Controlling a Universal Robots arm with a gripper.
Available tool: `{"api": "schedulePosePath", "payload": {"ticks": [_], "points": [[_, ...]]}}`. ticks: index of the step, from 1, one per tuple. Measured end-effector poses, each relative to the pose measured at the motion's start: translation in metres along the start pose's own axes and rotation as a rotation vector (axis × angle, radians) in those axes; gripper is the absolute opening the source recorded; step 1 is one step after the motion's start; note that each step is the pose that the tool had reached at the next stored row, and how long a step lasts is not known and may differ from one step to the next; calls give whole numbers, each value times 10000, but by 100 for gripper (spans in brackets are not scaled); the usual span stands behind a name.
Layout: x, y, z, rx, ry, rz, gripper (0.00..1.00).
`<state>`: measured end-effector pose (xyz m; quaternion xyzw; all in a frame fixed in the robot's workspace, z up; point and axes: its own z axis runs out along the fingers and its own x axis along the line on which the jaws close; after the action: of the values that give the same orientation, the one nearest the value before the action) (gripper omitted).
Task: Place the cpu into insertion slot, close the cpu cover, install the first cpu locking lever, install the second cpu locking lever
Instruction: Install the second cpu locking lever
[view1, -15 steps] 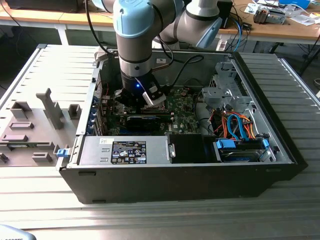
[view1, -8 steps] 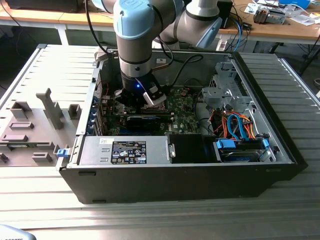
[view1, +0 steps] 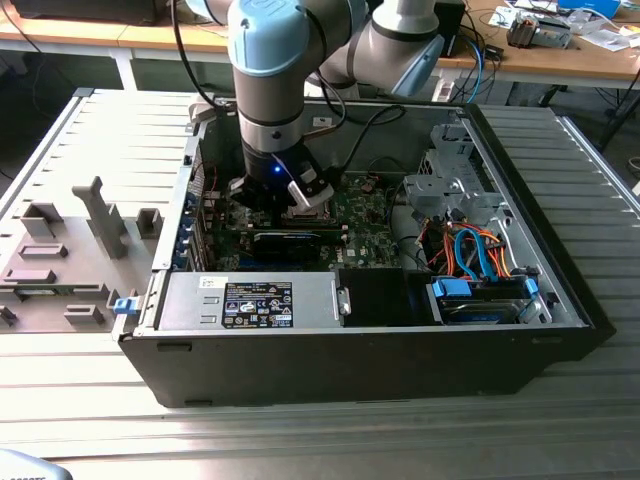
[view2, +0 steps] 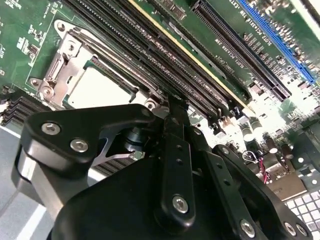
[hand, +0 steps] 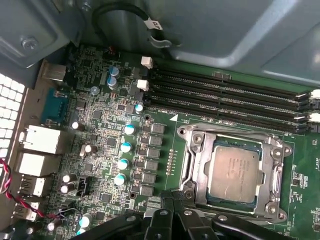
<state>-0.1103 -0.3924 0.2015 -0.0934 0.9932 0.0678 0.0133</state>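
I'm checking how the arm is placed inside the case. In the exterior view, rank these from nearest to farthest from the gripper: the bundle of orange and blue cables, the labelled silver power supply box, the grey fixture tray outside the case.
Gripper sits over the motherboard.
1. Power supply box: just in front, along the case's front wall.
2. Cable bundle: toward the exterior view's right, inside the case.
3. Fixture tray: outside the case, at the exterior view's left.

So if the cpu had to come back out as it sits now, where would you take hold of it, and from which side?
By two opposite side edges, coming straight down from above. The cpu lies flat on the green board with only its broad metal top facing up. The cpu cover seems to lie down around it and over its margins, so those edges probably cannot be reached until the cover is raised.
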Motion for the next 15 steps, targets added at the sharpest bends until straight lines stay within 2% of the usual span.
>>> {"api": "schedulePosePath", "payload": {"ticks": [1,2,3,6,9,10,12,13,15], "points": [[1,-2,16,-4,21,-129,11],[-9,14,-96,-2,38,-273,11],[-109,55,-87,84,97,-279,11],[-190,87,-77,206,163,-274,11],[-275,117,-63,358,242,-270,11],[-355,126,-54,468,317,-265,11],[-453,128,-47,590,391,-258,11],[-524,122,-43,612,442,-255,11],[-581,140,-38,645,475,-250,11]]}}
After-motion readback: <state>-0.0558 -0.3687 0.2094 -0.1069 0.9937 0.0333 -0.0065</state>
